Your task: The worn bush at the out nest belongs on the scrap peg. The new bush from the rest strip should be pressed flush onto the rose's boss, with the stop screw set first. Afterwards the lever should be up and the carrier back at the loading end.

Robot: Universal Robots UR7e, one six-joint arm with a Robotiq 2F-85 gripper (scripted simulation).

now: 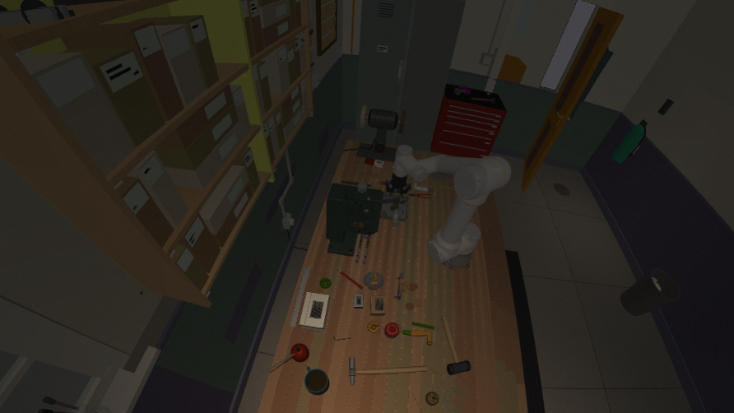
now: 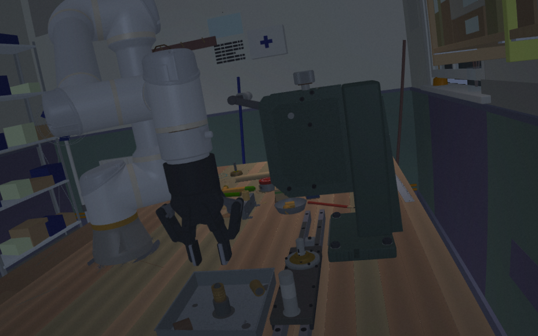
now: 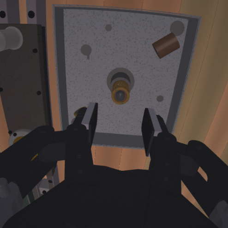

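My gripper (image 2: 208,252) (image 3: 118,124) (image 1: 396,199) hangs open and empty above the near edge of the grey tray (image 2: 216,301) (image 3: 122,73). A knurled brass bush (image 2: 218,292) (image 3: 120,91) sits upright on the peg at the tray's centre. A second brass bush (image 2: 257,287) lies on its side near the tray's edge beside the carrier. A brown cylinder (image 3: 166,45) (image 2: 182,324) lies in a tray corner. The black carrier (image 2: 297,277) rides on rails next to the tray, bearing the brass rose (image 2: 303,258) with its boss and a pale cylinder (image 2: 289,293). The dark green press (image 2: 329,158) (image 1: 354,216) stands behind, its lever (image 2: 242,99) sticking out sideways.
The robot's base (image 1: 454,246) stands on the wooden bench right of the press. Hammers (image 1: 385,370), a mallet (image 1: 454,354), a cup (image 1: 316,381), a red knob (image 1: 392,330) and small parts litter the bench's near end. A bench grinder (image 1: 381,128) stands beyond the press.
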